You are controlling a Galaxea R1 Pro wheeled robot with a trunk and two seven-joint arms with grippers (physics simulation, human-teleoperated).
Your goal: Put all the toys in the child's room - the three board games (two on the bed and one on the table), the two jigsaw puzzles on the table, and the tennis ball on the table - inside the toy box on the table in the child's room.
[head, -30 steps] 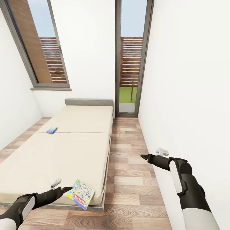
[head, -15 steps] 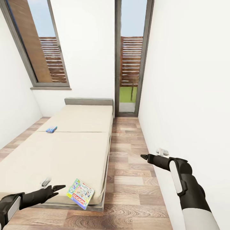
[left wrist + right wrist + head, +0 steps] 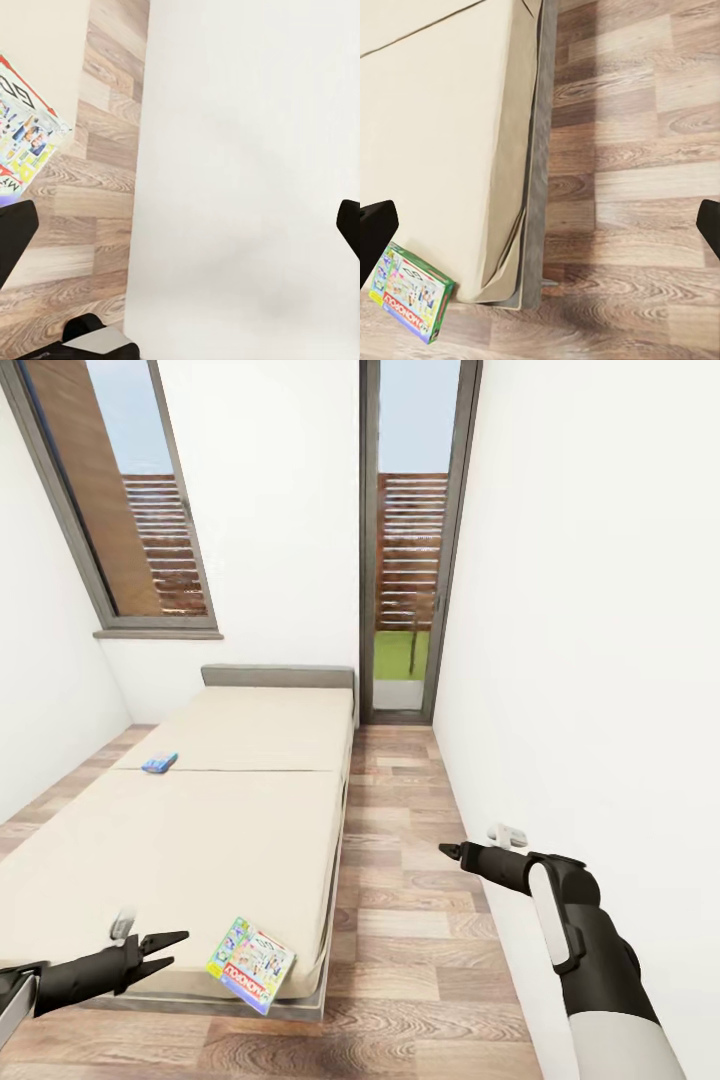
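Left gripper (image 3: pixel 165 943) hovering at the foot end of the long low bed with a plain cream-beige cover (image 3: pixel 200 840), jaws spread, nothing between them, a little apart from the game box there. Right gripper (image 3: pixel 447 850) held out over the brown-grey wood-plank floor (image 3: pixel 405 920) beside the bed, close to the white wall (image 3: pixel 600 660); fingertips seemingly parted and empty, going by the two dark tips at opposite edges of the right wrist view, though from the head view hard to judge.

Thin flat green-white board game box with a red "Monopoly" banner (image 3: pixel 251 965) lying at the bed's foot corner nearest the floor strip, one corner overhanging the edge; seen again in the left wrist view (image 3: pixel 22 139) and the right wrist view (image 3: pixel 411 300). Small flat blue board game box (image 3: pixel 160 763) farther up the bed, near its far side, just by the seam across the cover. Low grey headboard (image 3: pixel 278 677) at the bed's far end, below a tall dark-framed window (image 3: pixel 120 510). Narrow dark-framed glass door (image 3: pixel 410 540) beyond the headboard's corner, at the end of the floor strip.
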